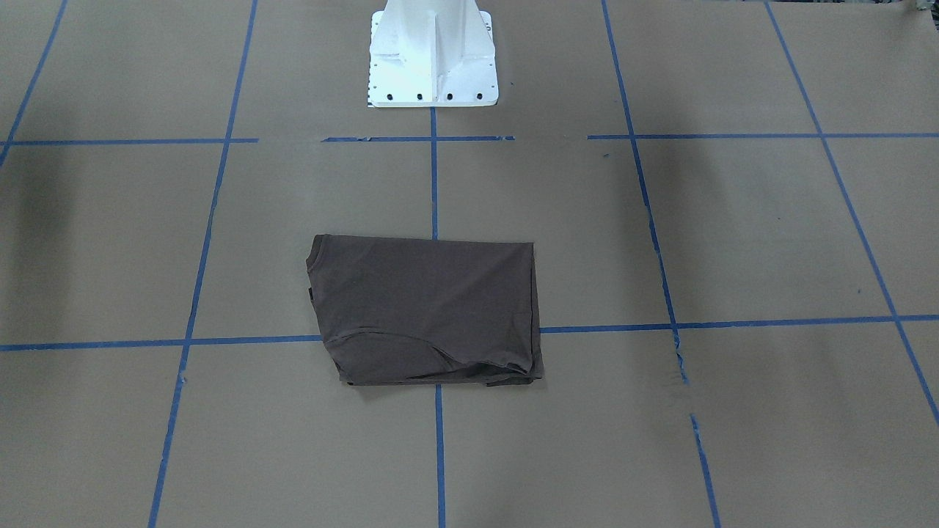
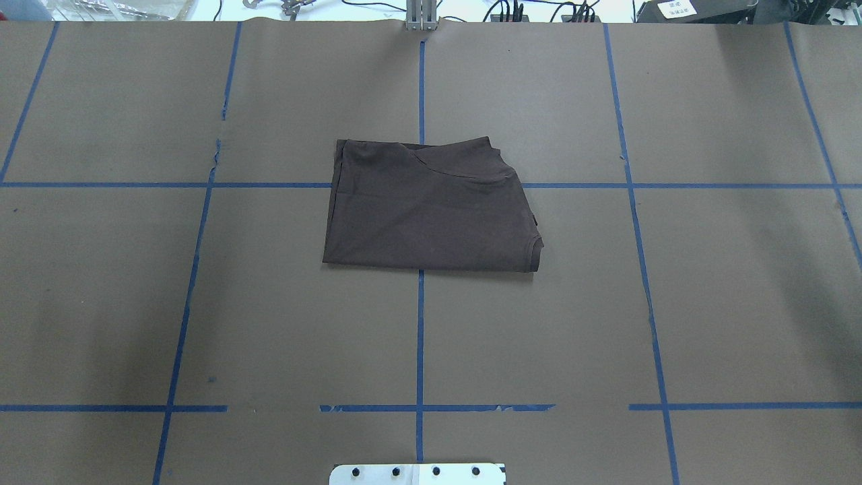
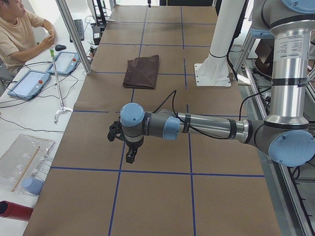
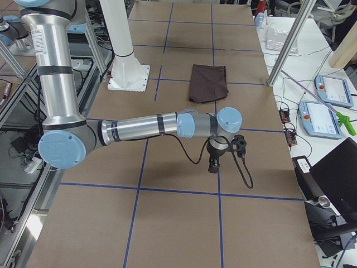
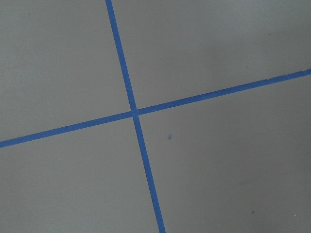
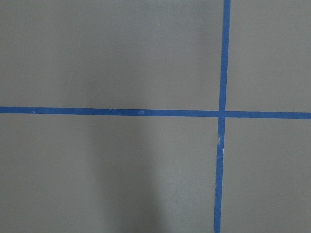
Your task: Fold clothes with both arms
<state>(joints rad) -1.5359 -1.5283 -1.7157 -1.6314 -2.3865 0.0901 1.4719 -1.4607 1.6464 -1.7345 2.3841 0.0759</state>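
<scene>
The clothes, one dark brown T-shirt [image 1: 425,308], lie folded into a rough rectangle at the middle of the brown table [image 2: 427,209], with nothing touching them. In the left side view the shirt [image 3: 142,71] is far beyond my left arm, whose gripper [image 3: 130,156] hangs pointing down over bare table. In the right side view my right gripper [image 4: 213,165] likewise points down, well short of the shirt [image 4: 208,84]. I cannot tell whether either gripper is open or shut. Both wrist views hold only table paper and blue tape lines.
The white pedestal base [image 1: 433,66] stands behind the shirt. A seated person [image 3: 17,34] and tablets [image 3: 29,81] are at a side bench past the table's far edge. Metal posts [image 3: 74,34] rise along that edge. Blue tape [image 2: 420,337] grids the table.
</scene>
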